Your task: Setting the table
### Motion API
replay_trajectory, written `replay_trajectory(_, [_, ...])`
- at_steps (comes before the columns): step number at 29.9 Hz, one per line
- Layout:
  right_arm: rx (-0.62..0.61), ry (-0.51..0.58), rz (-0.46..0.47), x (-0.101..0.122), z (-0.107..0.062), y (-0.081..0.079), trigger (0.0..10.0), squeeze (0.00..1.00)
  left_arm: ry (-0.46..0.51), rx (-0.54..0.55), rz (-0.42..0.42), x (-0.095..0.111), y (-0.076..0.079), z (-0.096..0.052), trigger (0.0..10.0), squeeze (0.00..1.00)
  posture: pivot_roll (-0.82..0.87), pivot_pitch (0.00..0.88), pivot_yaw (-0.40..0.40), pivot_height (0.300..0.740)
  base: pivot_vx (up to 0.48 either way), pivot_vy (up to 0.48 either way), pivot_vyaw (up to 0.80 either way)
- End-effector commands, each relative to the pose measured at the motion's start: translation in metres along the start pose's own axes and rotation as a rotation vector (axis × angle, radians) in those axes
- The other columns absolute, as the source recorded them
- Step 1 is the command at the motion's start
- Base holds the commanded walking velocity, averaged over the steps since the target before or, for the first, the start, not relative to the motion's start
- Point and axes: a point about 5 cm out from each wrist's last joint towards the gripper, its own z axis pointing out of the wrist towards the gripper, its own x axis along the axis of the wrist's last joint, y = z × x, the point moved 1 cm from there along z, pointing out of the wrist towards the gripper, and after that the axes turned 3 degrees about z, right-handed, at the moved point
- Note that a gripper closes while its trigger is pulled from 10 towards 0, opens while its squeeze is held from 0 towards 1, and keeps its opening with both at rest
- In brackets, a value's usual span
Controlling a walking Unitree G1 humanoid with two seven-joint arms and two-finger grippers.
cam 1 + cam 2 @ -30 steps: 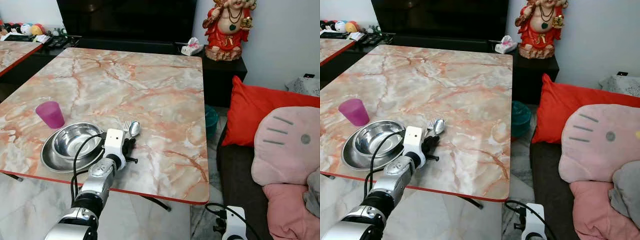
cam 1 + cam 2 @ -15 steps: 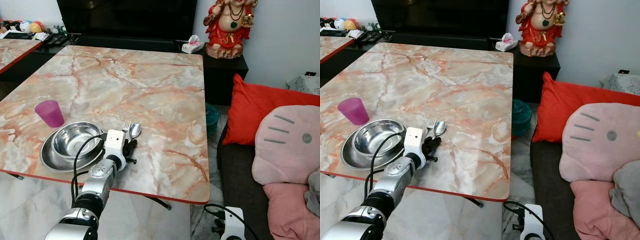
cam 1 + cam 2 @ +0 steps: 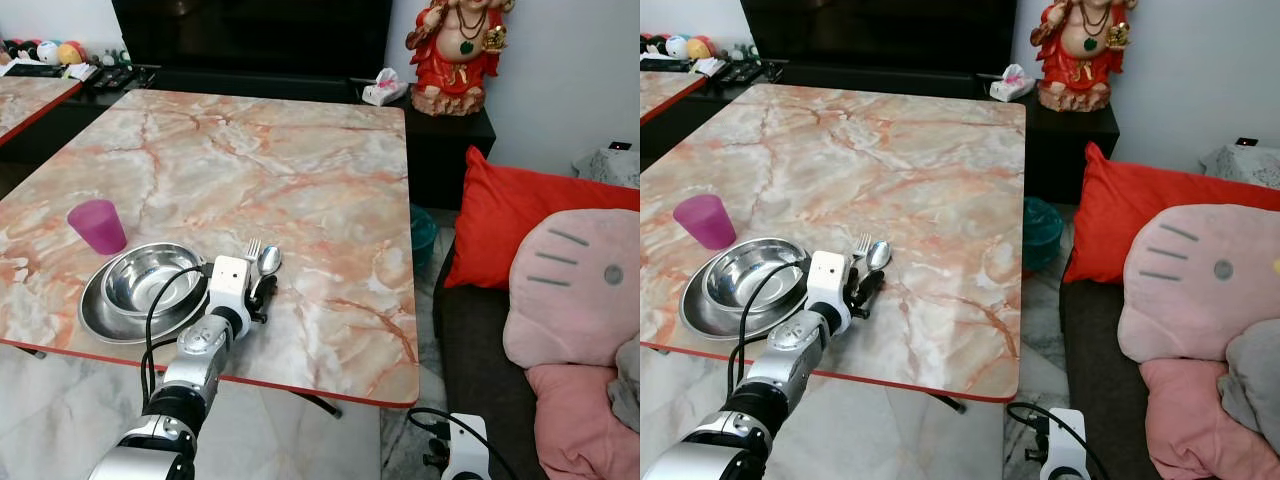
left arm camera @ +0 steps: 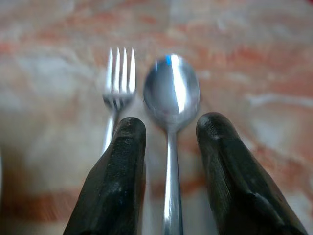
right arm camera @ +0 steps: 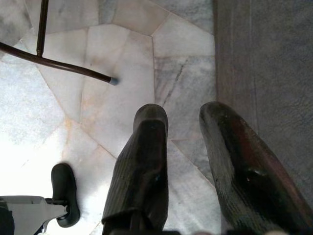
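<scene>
Marble table (image 3: pixel 300 180): cup (image 3: pixel 97 226), plate (image 3: pixel 105 322), fork (image 3: pixel 252 250), spoon (image 3: pixel 269 260).

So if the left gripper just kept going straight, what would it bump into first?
Probably the spoon. The left gripper is open, low over the table, with the spoon's handle running between its fingers and the bowl end just ahead. The fork lies beside it, off that line.

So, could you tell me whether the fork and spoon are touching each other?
Apart: the left wrist view shows bare marble between the fork and the spoon.
</scene>
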Motion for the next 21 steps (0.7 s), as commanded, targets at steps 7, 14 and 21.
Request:
replay_trajectory(7, [0.001,0.002,0.006,-0.001,0.0,-0.002,10.0,0.0,0.197,-0.019,0.025,0.036,-0.001,-0.003,10.0,0.0,0.07,0.017,-0.006,0.74,0.0,0.0,0.0])
replay_trajectory(14, [-0.001,0.004,0.007,-0.001,0.0,-0.002,10.0,0.0,0.337,0.073,0.157,0.037,-0.004,-0.027,10.0,0.0,0.06,0.012,-0.003,0.74,0.0,0.0,0.0])
replay_trajectory(21, [-0.005,0.01,0.007,-0.001,-0.001,0.0,10.0,0.0,0.38,0.231,0.254,0.036,-0.017,-0.048,10.0,0.0,0.06,0.003,0.0,0.74,0.0,0.0,0.0])
